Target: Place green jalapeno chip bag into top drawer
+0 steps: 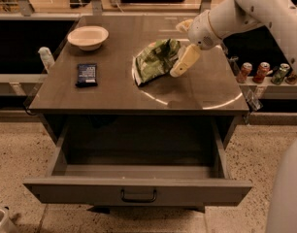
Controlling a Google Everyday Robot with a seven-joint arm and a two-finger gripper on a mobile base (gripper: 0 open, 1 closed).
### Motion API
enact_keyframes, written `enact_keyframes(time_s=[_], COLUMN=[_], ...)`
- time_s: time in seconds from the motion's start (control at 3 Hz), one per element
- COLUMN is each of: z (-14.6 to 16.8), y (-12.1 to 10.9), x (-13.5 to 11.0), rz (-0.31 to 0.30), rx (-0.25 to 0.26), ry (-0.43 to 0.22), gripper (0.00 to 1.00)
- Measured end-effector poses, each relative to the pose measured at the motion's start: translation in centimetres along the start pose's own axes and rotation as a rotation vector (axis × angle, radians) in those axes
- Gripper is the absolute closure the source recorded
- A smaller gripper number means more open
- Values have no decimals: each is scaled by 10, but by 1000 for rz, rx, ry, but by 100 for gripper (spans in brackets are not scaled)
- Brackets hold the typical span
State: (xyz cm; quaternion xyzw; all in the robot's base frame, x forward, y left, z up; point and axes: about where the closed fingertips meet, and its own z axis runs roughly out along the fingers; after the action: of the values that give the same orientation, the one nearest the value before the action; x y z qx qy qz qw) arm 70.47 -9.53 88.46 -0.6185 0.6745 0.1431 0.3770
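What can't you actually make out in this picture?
Camera view: the gripper, beside the green jalapeno chip bag, hides the bag's right edge.
Camera view: the front panel of the open top drawer hides the near strip of its floor.
Camera view: print on the dark-blue packet is too small to read.

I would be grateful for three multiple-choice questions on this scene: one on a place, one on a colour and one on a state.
1. Where is the green chip bag?
A on the floor
B on the tabletop
C on a chair

2. What colour is the bowl?
A white
B red
C black

3. How is the top drawer?
A shut
B pulled open
C lifted out altogether

Answers:
1 B: the bag lies on the tabletop, and the gripper is open at the bag's edge.
2 A: the bowl at the far corner is plainly white.
3 B: the drawer's front stands well out from the cabinet.
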Motion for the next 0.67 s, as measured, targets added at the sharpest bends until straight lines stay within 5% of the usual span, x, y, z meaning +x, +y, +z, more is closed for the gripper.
enact_keyframes(time_s=[0.33, 0.67], z=[18, 35], y=[-9, -15], x=[-3, -7], rz=[22, 27], rx=[-13, -35], ry=[-67, -118], gripper=[0, 19])
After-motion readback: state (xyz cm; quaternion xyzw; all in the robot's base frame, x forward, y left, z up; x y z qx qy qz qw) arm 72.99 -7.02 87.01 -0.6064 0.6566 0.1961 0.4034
